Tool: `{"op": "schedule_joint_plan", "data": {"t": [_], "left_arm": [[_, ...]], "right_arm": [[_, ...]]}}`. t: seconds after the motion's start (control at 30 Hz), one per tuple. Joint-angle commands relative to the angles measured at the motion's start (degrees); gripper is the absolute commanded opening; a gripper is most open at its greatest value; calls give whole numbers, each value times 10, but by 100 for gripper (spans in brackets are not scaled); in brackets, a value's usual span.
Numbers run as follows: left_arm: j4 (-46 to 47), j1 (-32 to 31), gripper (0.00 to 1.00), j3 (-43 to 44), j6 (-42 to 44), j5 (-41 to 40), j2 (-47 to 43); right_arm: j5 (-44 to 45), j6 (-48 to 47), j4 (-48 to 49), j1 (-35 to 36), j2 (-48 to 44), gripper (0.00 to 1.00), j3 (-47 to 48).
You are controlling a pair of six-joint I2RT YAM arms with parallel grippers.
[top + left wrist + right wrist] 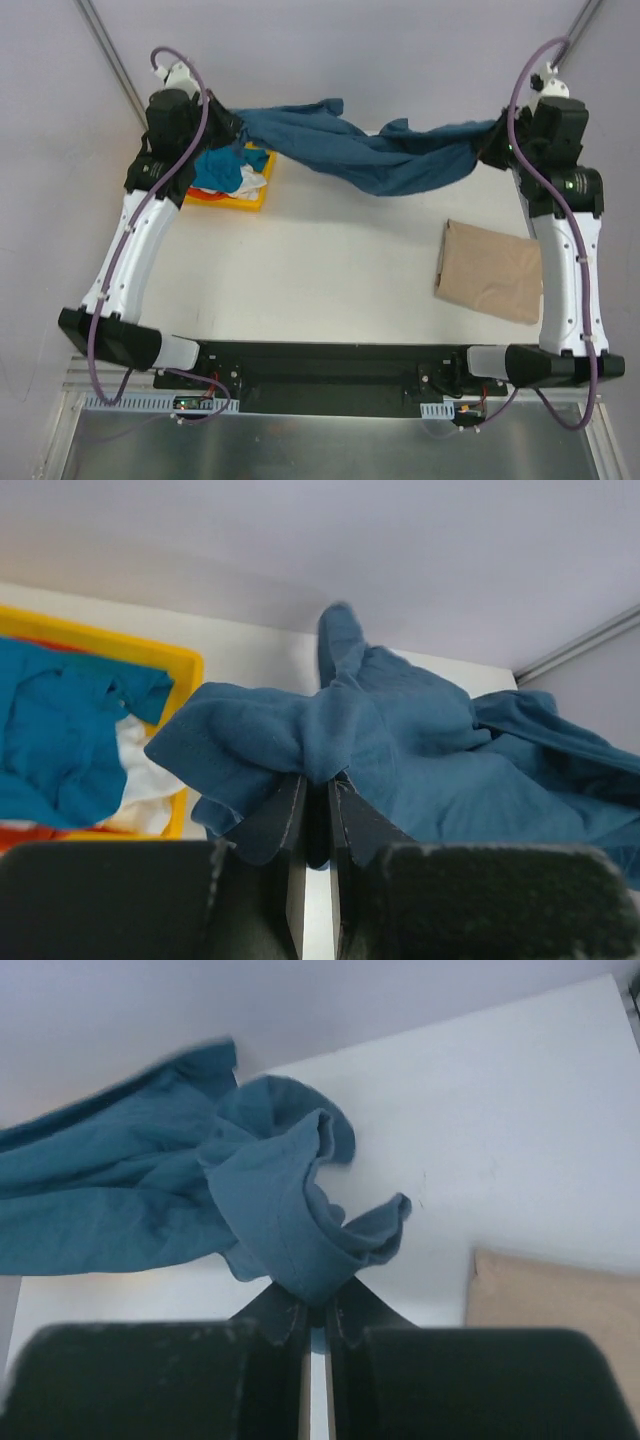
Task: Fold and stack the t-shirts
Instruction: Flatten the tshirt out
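Note:
The large dark teal-blue t-shirt (370,155) hangs stretched between both grippers above the far part of the table, sagging in the middle. My left gripper (232,128) is shut on one end of it (330,730). My right gripper (492,140) is shut on the other end (300,1230). A folded tan-beige t-shirt (490,268) lies flat on the table at the right, also in the right wrist view (560,1300). A bright blue t-shirt (222,165), a white one (250,180) and an orange-red one (212,196) lie bunched in the tray.
The yellow plastic tray (258,196) stands at the far left of the white table, partly under my left arm; it also shows in the left wrist view (185,670). Grey walls close the far side.

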Motion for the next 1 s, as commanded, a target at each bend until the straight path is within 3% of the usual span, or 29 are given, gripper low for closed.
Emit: {"op": "schedule_joint_plan", "data": {"t": [0.0,0.17,0.27,0.3,0.4,0.53,0.97], "left_arm": [[-25,4,3,-167,-49,-95,-108],[-73,4,25,-405,-142,-24,-230],[-145,4,37,-454,-141,-29,-254],[-166,3,57,-459,-143,-44,-254],[-208,4,99,-470,-149,-50,-254],[-206,3,99,-470,-158,-21,-254],[-180,-11,100,-518,-164,79,-205]], "right_arm": [[-50,14,-29,-47,-88,1,-130],[-72,20,-112,-60,-171,1,-340],[-125,10,-151,-60,-181,1,-425],[-126,2,-160,-60,-181,1,-440],[-83,4,-191,-60,-170,7,-476],[0,22,-196,-60,-160,13,-481],[76,37,-165,-59,-136,17,-474]]}}
